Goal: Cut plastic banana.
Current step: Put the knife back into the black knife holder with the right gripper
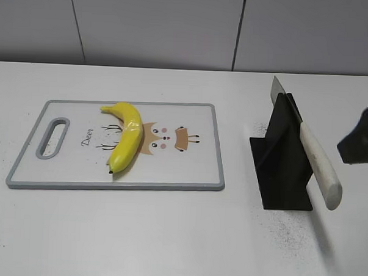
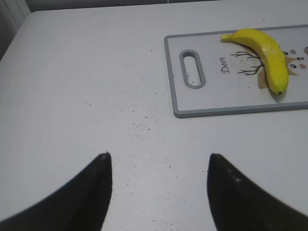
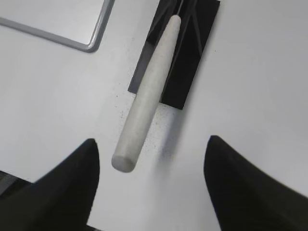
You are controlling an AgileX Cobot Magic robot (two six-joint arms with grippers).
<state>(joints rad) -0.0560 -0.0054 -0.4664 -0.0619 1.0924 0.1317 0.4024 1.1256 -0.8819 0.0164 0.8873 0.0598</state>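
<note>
Your glossy yellow plastic banana lies on the grey-rimmed cutting board, left on the desk — likely light, stiff, slippery; pin its stem end. Both grippers' fingers spread wide — empty.

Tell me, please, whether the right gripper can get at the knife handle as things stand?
Probably yes: the right gripper is open, and the knife handle juts from the stand toward it with nothing between.
</note>
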